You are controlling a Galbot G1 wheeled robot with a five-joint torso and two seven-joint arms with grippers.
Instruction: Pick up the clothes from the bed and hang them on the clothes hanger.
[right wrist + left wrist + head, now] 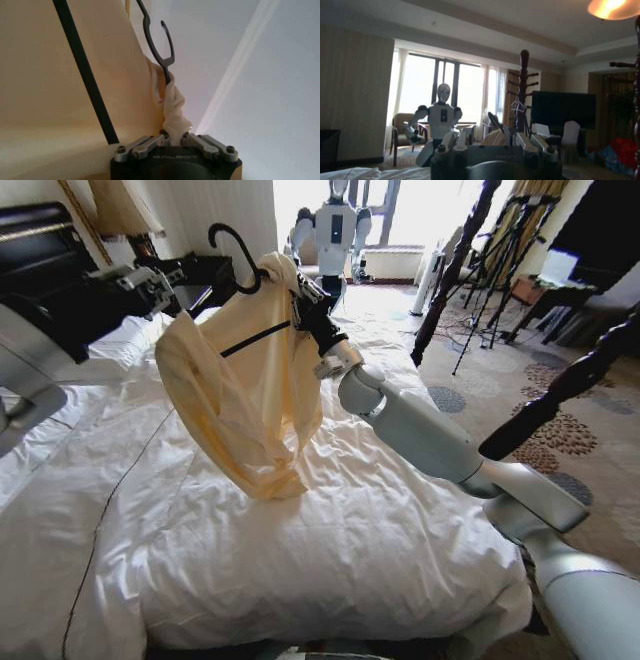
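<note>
The cream clothes (pixel 240 390) hang draped over the black clothes hanger (pixel 232 242), held in the air above the white bed (pixel 330 550). My left gripper (pixel 215 280) reaches in from the left and holds nothing. In the left wrist view the left gripper's (pixel 490 140) fingers are open and empty, with cream cloth behind. My right gripper (pixel 300 290) comes up from the lower right and pinches the garment's neck. The right wrist view shows the right gripper (pixel 175 140) shut on a bunched fold of the clothes (pixel 45 93) below the hook (pixel 162 45).
Another white robot (pixel 335 230) stands at the window beyond the bed's foot. Dark turned coat stands rise on the right, with black tripods (pixel 500 260) behind them on the carpet. A thin black cable (pixel 110 500) runs across the duvet. Pillows (pixel 120 340) lie at the left.
</note>
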